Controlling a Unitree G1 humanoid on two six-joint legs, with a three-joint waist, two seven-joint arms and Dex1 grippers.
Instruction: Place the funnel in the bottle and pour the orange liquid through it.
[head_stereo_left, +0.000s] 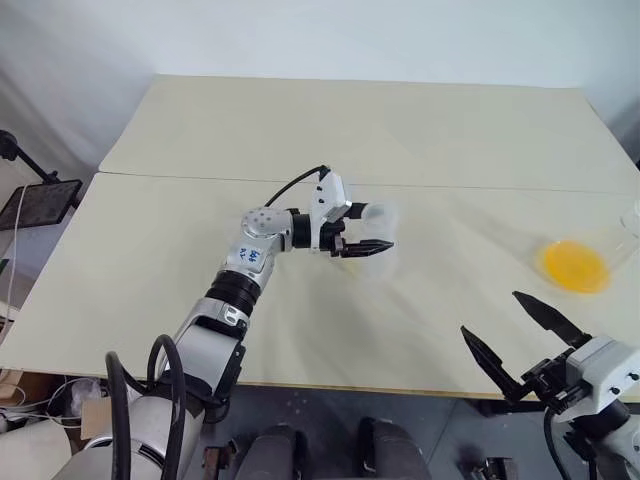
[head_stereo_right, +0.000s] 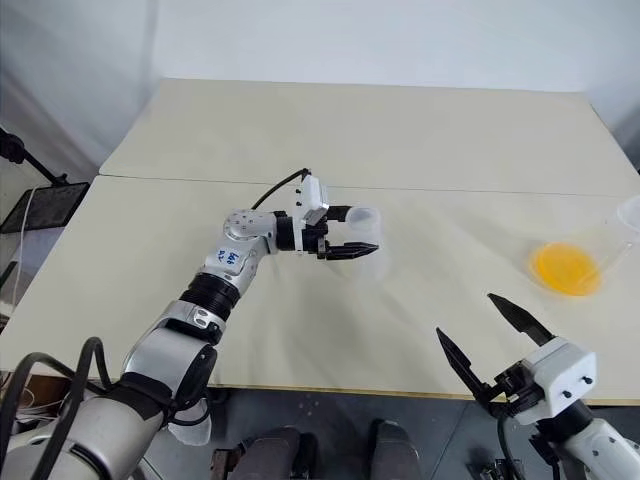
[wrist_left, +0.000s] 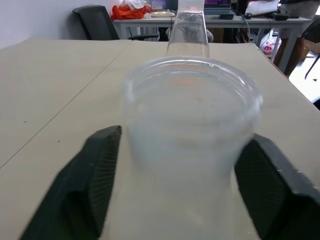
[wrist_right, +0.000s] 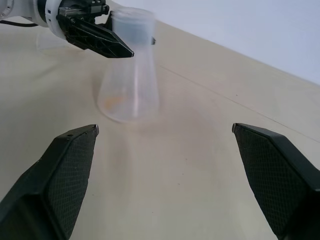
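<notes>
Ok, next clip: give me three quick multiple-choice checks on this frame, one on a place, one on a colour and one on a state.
1. Where is the orange liquid?
A. At the table's middle
B. Near the table's right edge
C. On the floor

2. What colour are the gripper fingers?
A. Black
B. White
C. Red

3. How is the right gripper?
A. Shut on a funnel
B. Shut on a bottle
C. Open, holding nothing

Answers:
1. B. The orange liquid lies far to the right on the table.
2. A. The fingers are black in every view.
3. C. The right gripper has its fingers spread wide with nothing between them.
</notes>
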